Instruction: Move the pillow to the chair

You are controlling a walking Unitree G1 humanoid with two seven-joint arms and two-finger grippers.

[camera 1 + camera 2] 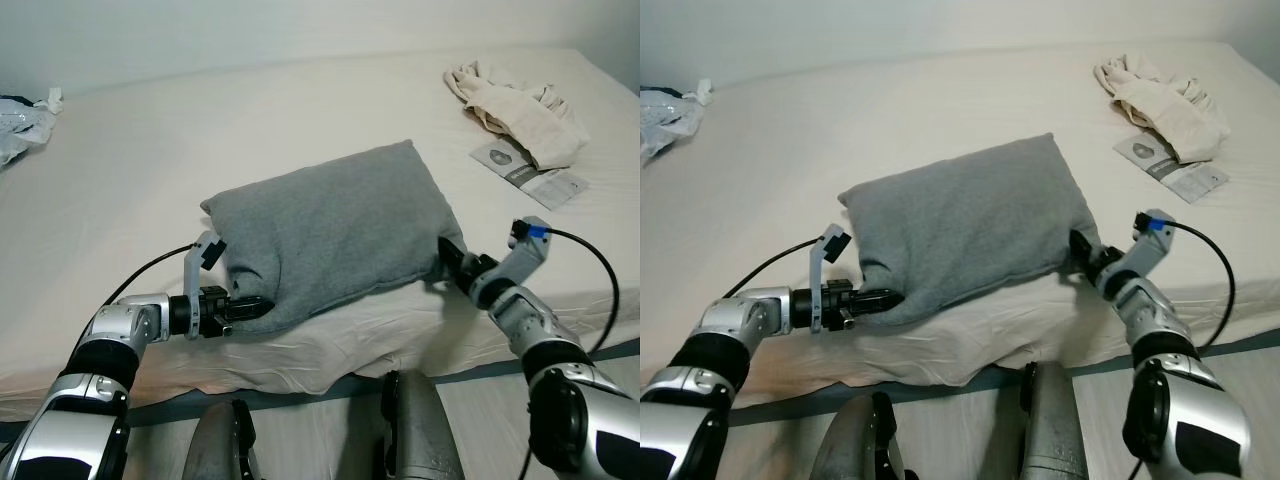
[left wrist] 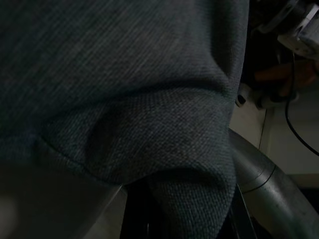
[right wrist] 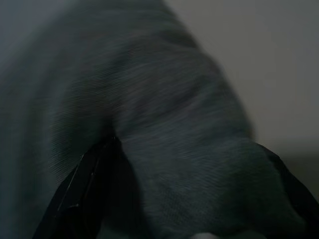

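pillow (image 1: 335,232) on bed (image 1: 150,150) | cloth (image 1: 520,105) (far right)

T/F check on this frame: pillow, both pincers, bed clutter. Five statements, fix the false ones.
1. The grey pillow lies on the bed. True.
2. The left pincer is at the pillow's near left corner. True.
3. The right pincer hovers over the beige cloth. False: it is at the pillow's right corner, far from the cloth.
4. The pillow is already on a chair. False: it is on the bed.
5. A printed leaflet lies beside the beige cloth. True.
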